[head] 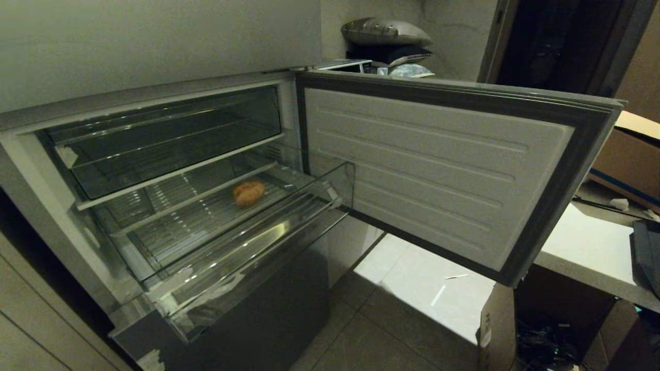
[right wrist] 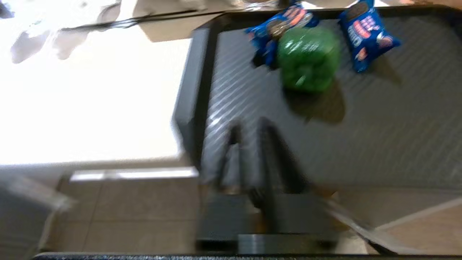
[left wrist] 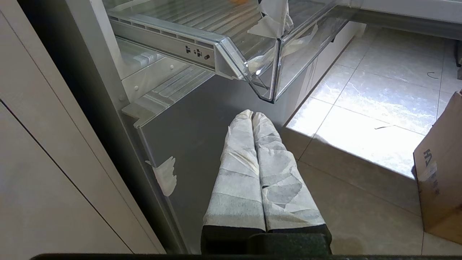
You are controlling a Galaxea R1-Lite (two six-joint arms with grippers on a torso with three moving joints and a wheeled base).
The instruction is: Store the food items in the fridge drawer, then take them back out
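One food item, a tan-brown lump, lies on the ribbed floor of the fridge drawer, which is pulled out. The drawer's clear taped corner hangs just above my left gripper. That gripper is shut, wrapped in white tape and parked in front of the grey lower door. My right gripper hovers over a black ribbed tray and is out of the head view. Beyond it on the tray lie a green pepper-like item and two blue snack packets.
The fridge door stands open to the right of the drawer. A white counter lies beyond it, with a cardboard box on the tiled floor below. Another clear bin sits above the drawer.
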